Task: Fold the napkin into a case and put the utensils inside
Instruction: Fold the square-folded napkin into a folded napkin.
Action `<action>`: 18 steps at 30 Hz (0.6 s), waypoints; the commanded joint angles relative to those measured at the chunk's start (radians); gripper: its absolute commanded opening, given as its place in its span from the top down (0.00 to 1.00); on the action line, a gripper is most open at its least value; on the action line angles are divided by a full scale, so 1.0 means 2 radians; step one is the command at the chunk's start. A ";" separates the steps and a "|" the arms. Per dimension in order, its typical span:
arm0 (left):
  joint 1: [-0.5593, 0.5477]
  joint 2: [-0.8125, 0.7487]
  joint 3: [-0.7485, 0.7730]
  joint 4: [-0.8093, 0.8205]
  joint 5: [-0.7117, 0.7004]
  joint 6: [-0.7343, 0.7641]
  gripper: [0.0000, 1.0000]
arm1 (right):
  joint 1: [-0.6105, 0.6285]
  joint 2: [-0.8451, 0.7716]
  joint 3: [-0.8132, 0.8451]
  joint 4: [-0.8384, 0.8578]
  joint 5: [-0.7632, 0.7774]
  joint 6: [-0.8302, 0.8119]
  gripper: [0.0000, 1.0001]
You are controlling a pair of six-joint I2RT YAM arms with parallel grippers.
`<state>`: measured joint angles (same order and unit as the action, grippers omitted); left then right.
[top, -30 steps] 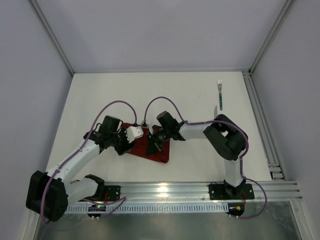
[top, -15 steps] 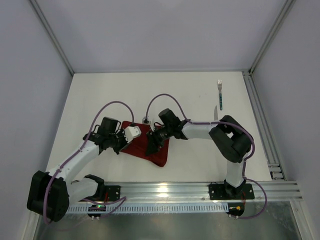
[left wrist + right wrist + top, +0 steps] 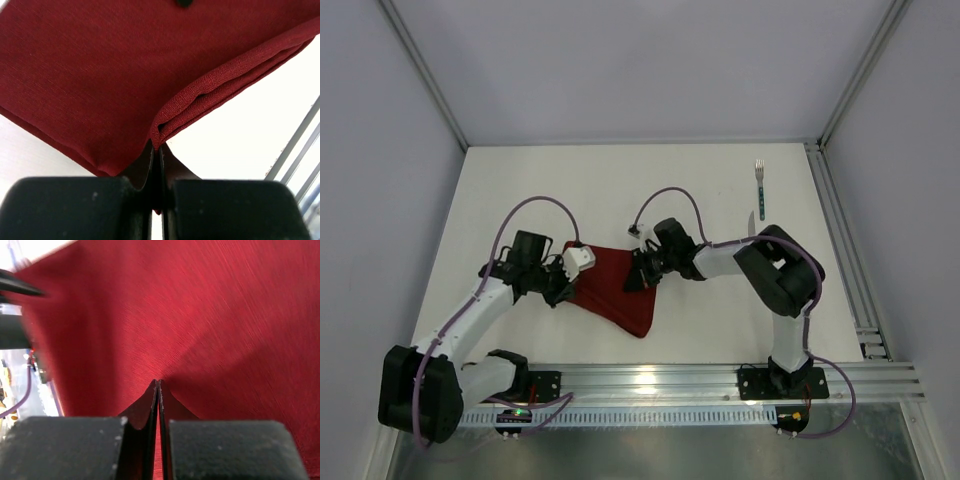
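Observation:
The dark red napkin (image 3: 612, 287) lies folded on the white table between my two grippers. In the left wrist view its doubled edge (image 3: 220, 82) runs into my left gripper (image 3: 159, 146), which is shut on that edge. My right gripper (image 3: 158, 382) is shut empty against the napkin (image 3: 210, 315) at its right side. From above, the left gripper (image 3: 566, 288) sits at the cloth's left edge and the right gripper (image 3: 640, 274) at its right edge. The fork (image 3: 760, 190) lies at the far right. The knife (image 3: 750, 220) beside it is mostly hidden by the right arm.
An aluminium rail (image 3: 842, 235) runs along the table's right side and another rail (image 3: 700, 378) along the front by the arm bases. Grey walls close in the back and both sides. Cables loop above both wrists.
The left gripper has hardly moved, and the right one has moved slightly to the right. The napkin still lies much as before between them. The right gripper also shifted a little towards the table's back.

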<state>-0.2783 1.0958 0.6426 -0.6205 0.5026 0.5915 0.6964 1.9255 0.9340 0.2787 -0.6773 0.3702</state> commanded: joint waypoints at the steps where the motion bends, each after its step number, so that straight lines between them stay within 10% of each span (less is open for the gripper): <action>1: 0.015 0.003 0.040 -0.007 0.063 -0.013 1.00 | 0.003 0.010 -0.009 0.012 0.010 0.028 0.96; 18: 0.068 0.207 0.153 0.018 0.106 -0.029 1.00 | -0.004 0.050 0.013 -0.066 -0.049 -0.041 0.96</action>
<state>-0.1547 1.4757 0.8856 -0.6174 0.6613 0.5522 0.6842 1.9862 0.9569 0.2543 -0.7723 0.3618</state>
